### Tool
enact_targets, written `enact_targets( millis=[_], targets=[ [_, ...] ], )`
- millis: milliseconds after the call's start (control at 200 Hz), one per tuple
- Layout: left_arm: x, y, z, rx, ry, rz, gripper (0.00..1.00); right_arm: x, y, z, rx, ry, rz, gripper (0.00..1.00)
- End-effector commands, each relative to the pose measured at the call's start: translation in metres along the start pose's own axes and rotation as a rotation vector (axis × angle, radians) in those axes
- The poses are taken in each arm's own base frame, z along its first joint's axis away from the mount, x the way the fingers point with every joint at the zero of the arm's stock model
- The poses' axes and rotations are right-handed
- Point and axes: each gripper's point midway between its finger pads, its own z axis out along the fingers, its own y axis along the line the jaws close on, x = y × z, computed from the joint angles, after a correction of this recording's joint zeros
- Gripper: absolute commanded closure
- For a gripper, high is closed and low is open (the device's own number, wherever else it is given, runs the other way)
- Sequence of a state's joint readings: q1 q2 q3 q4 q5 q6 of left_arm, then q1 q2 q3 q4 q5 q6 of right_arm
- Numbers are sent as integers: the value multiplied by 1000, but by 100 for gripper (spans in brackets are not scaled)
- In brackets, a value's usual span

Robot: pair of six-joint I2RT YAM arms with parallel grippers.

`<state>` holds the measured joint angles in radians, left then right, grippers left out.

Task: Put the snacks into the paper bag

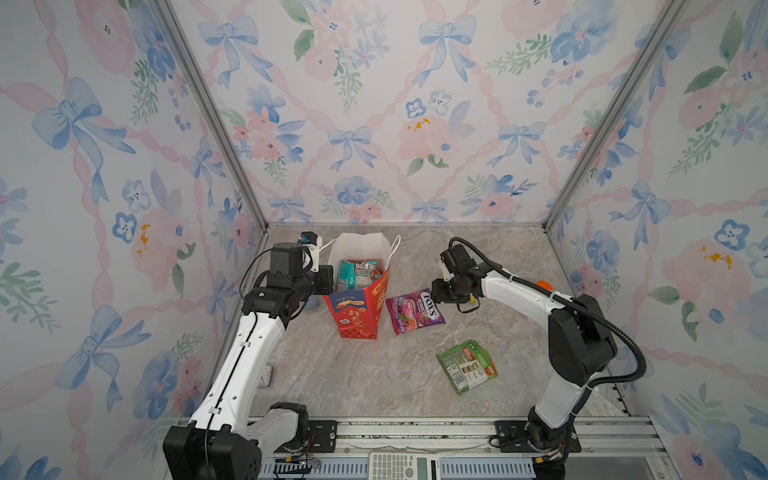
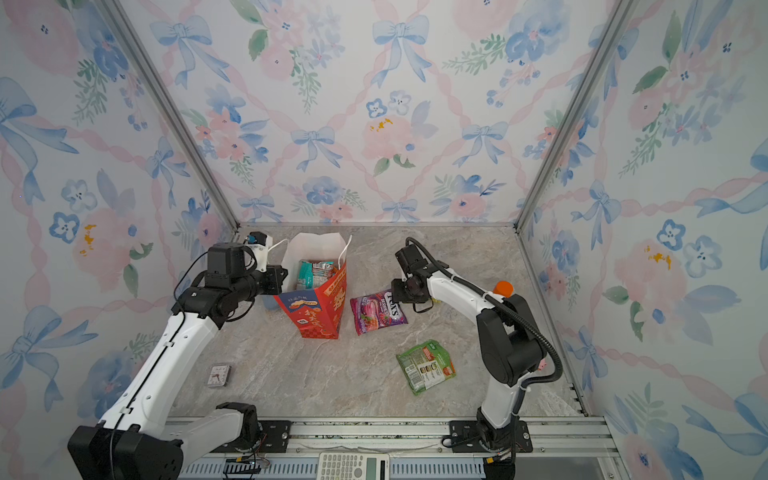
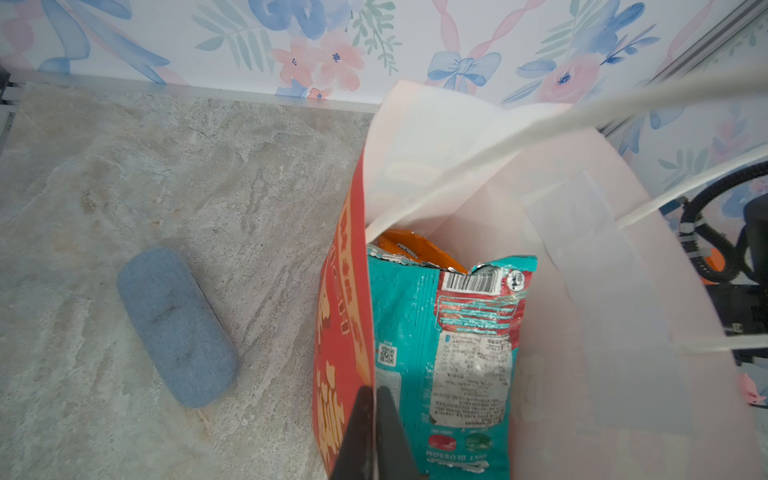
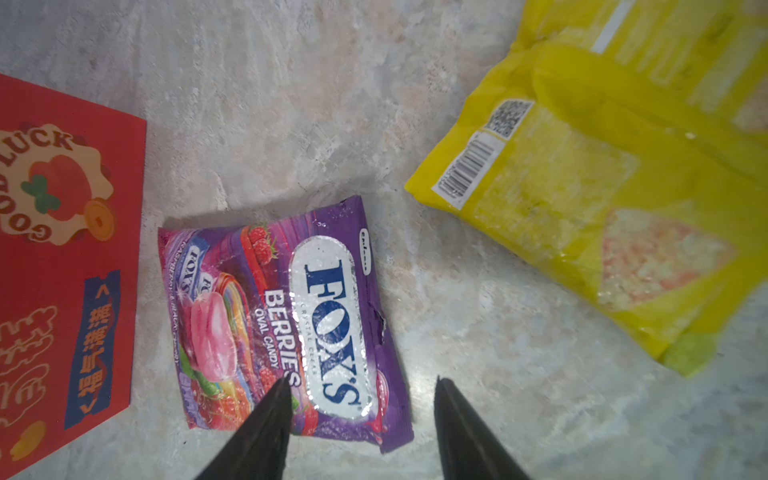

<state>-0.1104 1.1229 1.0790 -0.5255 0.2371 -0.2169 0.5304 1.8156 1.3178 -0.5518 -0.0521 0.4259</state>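
Paper bag [image 1: 357,311]: upright, mid-table; your left gripper [image 3: 373,390] is clamped on its rim, holding it open.
Right gripper [image 4: 361,380]: jaws apart, straddling the edge of the purple packet [image 4: 291,316], probably not touching yet.
Purple packet: flat beside the bag; pinch, then lift over the rim.

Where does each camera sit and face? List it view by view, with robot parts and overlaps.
Top views: high over the front rail, looking down and back at the table; left arm and right arm flank the paper bag.
Left wrist: on the left arm, looking into the bag; left tool shut on its red wall.
Right wrist: on the right arm, looking down at the purple packet; right tool open over it.
Shared: bag in all; purple packet in top views and right wrist.
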Motion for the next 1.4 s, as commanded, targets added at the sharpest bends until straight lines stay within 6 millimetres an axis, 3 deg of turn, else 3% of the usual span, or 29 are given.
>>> enact_targets(
  millis=[0,380,705,960,1210,1395],
  targets=[
    [-16,-5,-5,22,-43,11,100,-7,14,7,-28,-4,-28,43],
    [-16,-5,-4,24,-41,13,100,5,13,32,-8,49,-33,44],
    [-18,-7,-4,30,-44,13,100,16,16,47,-21,80,-23,53],
    [-18,-7,-3,33,-40,11,100,20,16,52,-28,78,-8,77],
    [-18,-8,-2,36,-36,11,100,16,15,43,-17,55,-22,100],
    [-18,-8,-2,36,-38,13,100,10,16,31,-11,27,-30,100]
  ],
)
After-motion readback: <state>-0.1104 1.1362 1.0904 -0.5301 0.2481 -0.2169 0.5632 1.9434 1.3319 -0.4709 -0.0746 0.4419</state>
